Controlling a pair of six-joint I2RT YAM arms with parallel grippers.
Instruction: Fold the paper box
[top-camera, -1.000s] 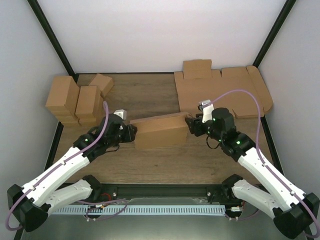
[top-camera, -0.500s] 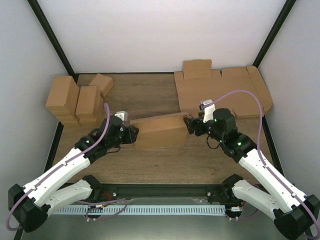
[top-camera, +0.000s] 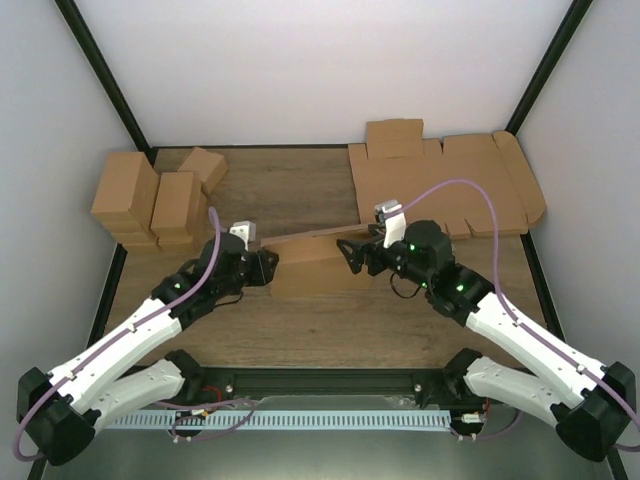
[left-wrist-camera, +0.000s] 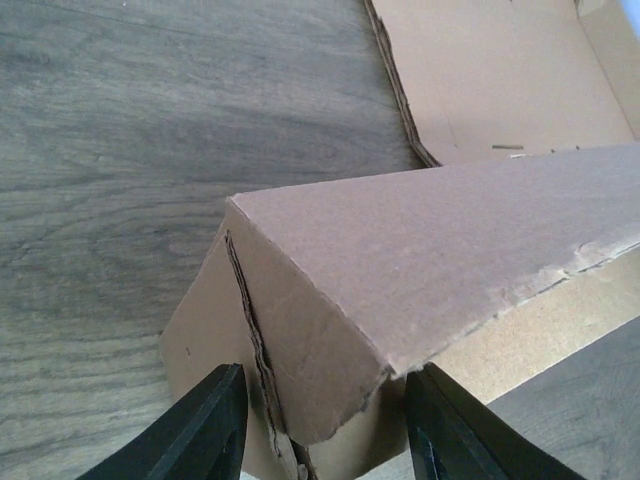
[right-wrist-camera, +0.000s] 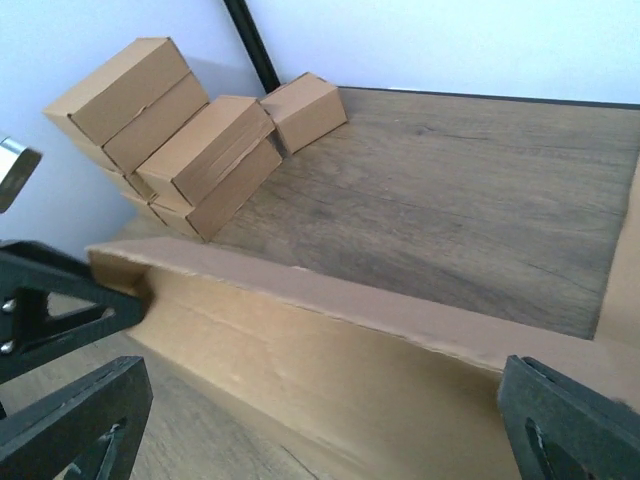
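The paper box (top-camera: 310, 268) lies partly folded mid-table, a long brown trough with one wall standing. My left gripper (top-camera: 268, 268) is at its left end. In the left wrist view the box's end corner (left-wrist-camera: 330, 330) sits between the fingers (left-wrist-camera: 215, 430), which are closing around it, so the left gripper (left-wrist-camera: 325, 435) is not yet shut on the box. My right gripper (top-camera: 352, 256) hovers over the box's right half, wide open. In the right wrist view its fingers (right-wrist-camera: 75, 420) spread across the box's pale inner face (right-wrist-camera: 300, 340), touching nothing.
Flat brown cardboard sheets (top-camera: 450, 185) are stacked at the back right, their edge showing in the left wrist view (left-wrist-camera: 500, 80). Several small closed cartons (top-camera: 150, 200) stand at the back left, also seen by the right wrist (right-wrist-camera: 170, 120). Black frame posts rise at both back corners.
My right gripper has moved left from the box's right end to above its right half and now stands open. The left gripper has stayed at the left end.
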